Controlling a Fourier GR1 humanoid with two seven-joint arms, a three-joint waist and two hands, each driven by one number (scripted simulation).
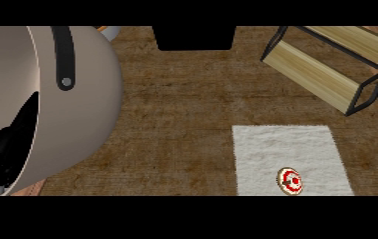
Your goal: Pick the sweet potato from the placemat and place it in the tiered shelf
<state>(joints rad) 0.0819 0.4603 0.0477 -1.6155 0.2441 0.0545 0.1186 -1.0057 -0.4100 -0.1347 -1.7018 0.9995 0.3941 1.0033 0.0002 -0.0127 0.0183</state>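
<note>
Head view gives you a brown wooden tabletop [184, 108] with a white placemat [291, 153] at the near right. On the placemat's near edge lies a small round red and white thing with a tan rim [291, 180]; you cannot tell whether this is the sweet potato. At the far right stands the tiered shelf [325, 63], pale wooden boards in a black frame, close to the placemat's far right corner. A large grey rounded body with a black strap [63, 58] fills the left side. At the left edge a black shape [18, 143] shows against it; you cannot tell whether it is a robot hand or how its fingers stand. A black block [194, 37] sits at the far middle.
</note>
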